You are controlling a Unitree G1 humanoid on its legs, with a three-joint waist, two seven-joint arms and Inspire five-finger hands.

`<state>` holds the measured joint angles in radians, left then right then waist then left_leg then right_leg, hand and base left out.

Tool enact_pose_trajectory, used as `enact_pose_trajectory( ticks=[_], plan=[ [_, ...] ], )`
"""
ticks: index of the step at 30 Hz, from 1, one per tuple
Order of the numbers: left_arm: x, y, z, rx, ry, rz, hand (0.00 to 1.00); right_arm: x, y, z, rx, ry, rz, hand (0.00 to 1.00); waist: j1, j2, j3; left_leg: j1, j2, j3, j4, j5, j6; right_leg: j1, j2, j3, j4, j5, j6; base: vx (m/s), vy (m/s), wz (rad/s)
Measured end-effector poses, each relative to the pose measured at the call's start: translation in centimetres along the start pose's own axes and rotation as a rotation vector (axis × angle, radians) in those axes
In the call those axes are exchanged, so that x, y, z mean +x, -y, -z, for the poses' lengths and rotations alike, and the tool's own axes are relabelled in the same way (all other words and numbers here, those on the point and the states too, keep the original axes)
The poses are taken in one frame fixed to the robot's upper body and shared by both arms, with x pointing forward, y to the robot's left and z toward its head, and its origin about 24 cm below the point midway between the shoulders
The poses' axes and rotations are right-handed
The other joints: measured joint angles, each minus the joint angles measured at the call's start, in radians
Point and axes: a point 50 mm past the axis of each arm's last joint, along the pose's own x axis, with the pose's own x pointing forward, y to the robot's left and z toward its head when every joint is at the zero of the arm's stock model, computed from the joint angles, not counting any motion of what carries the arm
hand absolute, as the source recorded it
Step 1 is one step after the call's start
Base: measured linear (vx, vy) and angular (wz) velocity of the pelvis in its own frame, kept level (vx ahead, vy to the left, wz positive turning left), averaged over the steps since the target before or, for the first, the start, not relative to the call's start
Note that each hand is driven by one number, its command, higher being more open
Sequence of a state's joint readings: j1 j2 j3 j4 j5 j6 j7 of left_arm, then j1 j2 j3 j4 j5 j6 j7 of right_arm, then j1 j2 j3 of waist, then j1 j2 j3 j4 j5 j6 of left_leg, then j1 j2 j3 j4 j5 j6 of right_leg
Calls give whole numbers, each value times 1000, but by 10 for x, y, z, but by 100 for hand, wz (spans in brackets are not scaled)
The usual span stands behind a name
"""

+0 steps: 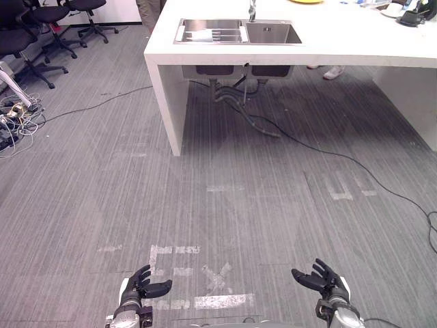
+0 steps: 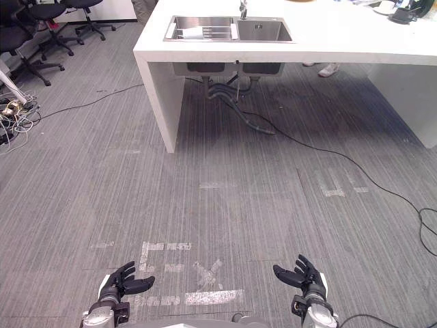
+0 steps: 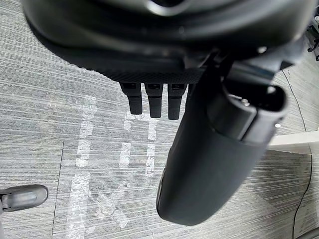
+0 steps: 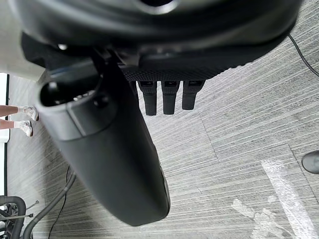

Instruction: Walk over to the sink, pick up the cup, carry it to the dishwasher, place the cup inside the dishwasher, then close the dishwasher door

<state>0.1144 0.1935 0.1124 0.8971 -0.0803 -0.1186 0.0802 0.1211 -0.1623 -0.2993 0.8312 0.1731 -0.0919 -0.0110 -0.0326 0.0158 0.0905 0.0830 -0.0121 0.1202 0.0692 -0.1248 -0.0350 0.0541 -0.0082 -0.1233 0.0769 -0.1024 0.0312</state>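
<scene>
Stainless steel double sink (image 1: 272,33) in white counter (image 1: 341,51), well apart from dark left robot hand (image 1: 138,287) and right robot hand (image 1: 322,279), fingers spread, holding nothing.

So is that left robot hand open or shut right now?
Open: the left robot hand holds nothing, its fingers straight above the floor.

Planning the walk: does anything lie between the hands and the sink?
Nothing stands between the open left hand, right hand and the sink; a black cable crosses the floor further right.
</scene>
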Motion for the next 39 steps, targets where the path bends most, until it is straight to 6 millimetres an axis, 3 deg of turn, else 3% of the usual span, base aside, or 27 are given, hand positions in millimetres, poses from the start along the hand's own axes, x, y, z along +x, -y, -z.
enact_pose_trajectory(
  ticks=[24, 27, 30, 32, 33, 36, 37, 38, 39],
  plan=[
    [-5, 3, 1, -31, 18, 5, 90, 1, 1, -2, -3, 3, 12, 90, -7, -4, 3, -29, -1, 33, -15, 13, 23, -57, -7, -11, 38, -7, -8, -22, 0, -1],
    [-5, 3, -4, -61, 39, 2, 90, 4, -4, -10, 1, 24, 8, 90, -4, -3, 17, -51, -5, 62, 18, -17, 54, -109, -16, 10, 116, -49, -16, 9, 36, -22],
    [-6, 8, -9, -61, 63, 22, 90, 4, -1, -11, -3, 27, 22, 90, -5, -13, 34, -58, -33, 81, 82, -87, 77, -182, -72, 6, 328, -165, 24, 38, 72, -10],
    [-6, 12, -15, -48, 91, 40, 90, 5, -2, -11, -17, 21, 18, 90, -11, -15, 60, -17, -49, 73, 90, -126, 111, -329, -128, -29, 663, -171, 37, 194, 80, 2],
    [-5, 11, -17, -44, 100, 39, 90, 4, -4, -9, -30, 9, 9, 90, -13, -18, 71, 2, -46, 68, 92, -135, 120, -357, -138, -43, 720, -187, 27, 255, 36, 8],
    [-2, 12, -25, -61, 118, 28, 90, 6, -7, -13, -47, 17, -7, 90, -19, -11, 97, 42, -21, 56, 96, -154, 96, -432, -149, -101, 673, -204, 22, 310, 3, 14],
    [-1, 14, -31, -62, 133, 32, 90, 8, -6, -17, -58, 27, -9, 90, -35, 4, 113, 61, 6, 33, 87, -161, 85, -463, -132, -126, 607, -200, 16, 425, -86, 45],
    [1, 16, -37, -64, 146, 36, 90, 9, -5, -22, -73, 39, -12, 90, -47, 20, 134, 84, 35, 15, 74, -163, 80, -482, -111, -135, 550, -183, 7, 535, -138, 62],
    [3, 18, -44, -72, 163, 40, 90, 11, -4, -26, -82, 50, -10, 90, -60, 34, 150, 109, 66, 0, 60, -164, 62, -512, -86, -138, 437, -119, 13, 472, -141, 52]
  ],
)
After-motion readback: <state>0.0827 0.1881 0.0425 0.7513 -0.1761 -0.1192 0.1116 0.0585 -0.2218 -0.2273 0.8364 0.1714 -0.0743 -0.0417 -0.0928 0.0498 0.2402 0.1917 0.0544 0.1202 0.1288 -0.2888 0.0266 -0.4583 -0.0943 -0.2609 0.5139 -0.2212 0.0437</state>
